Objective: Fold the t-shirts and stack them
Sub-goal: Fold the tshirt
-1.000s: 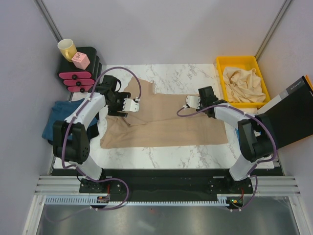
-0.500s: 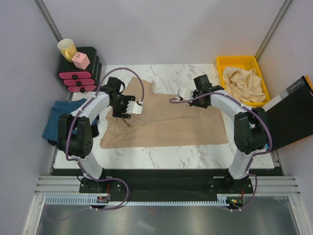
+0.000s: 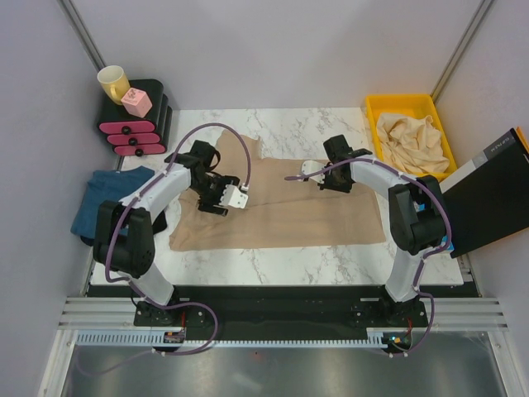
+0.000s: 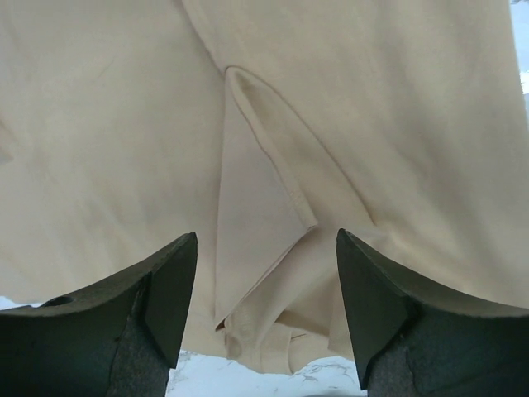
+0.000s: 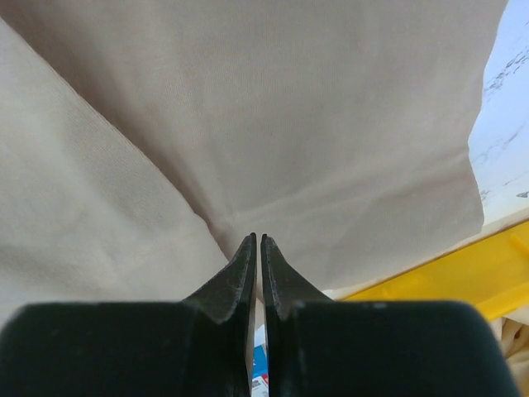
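Across the near half of a grey-walled booth: white marble tabletop, two arms bolted at its near edge.

Fixtures, far left: black rack holding pink pieces, with a yellow mug and a pink cube on top. Far right: yellow bin holding crumpled beige t-shirts. Right edge: black box, tilted.

Item 1: tan t-shirt, plain soft cotton, spread flat over the middle of the tabletop. Its lower hem runs straight along the near side and its left part is bunched and creased. The left wrist view shows a stitched hem folded into a narrow flap, with rumpled cloth below it at the marble's edge.

Item 2: blue t-shirt, heaped at the left edge of the tabletop, close beside the left arm.

Left pincer: fingers wide apart, holding nothing, poised over the creased left part of the tan t-shirt, with the folded flap lying between the two fingers in its own view.

Right pincer: fingers together at the far right edge of the tan t-shirt. A crease runs out from the fingertips, so a pinch of the cloth appears to be clamped there, though the contact itself is hidden. Beyond the cloth's edge in that view: marble and a strip of the yellow bin.
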Robot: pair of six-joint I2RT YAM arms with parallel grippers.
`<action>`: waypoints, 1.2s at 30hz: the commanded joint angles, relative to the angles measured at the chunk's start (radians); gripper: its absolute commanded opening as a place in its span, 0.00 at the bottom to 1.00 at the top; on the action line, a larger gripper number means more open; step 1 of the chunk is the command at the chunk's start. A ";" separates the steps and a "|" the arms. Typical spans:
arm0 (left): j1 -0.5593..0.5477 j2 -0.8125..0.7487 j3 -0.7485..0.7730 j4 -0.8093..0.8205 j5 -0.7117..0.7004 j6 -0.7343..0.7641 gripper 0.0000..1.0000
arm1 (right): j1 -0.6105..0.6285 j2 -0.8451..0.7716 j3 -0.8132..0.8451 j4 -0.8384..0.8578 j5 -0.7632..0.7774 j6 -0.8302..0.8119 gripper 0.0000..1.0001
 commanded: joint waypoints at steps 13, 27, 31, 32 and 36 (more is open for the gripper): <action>-0.033 0.077 -0.014 0.061 -0.039 -0.055 0.59 | -0.006 -0.022 -0.019 0.043 0.015 0.010 0.10; -0.032 0.121 -0.013 0.106 -0.085 -0.048 0.28 | -0.010 -0.030 -0.029 0.063 0.030 0.011 0.05; -0.032 0.124 -0.007 0.106 -0.090 -0.044 0.13 | -0.016 -0.026 -0.031 0.074 0.039 0.010 0.04; -0.032 0.129 -0.004 0.107 -0.091 -0.044 0.11 | -0.016 -0.024 -0.028 0.077 0.041 0.011 0.04; -0.033 0.137 0.022 0.115 -0.090 -0.054 0.02 | -0.018 -0.021 -0.026 0.086 0.050 0.013 0.04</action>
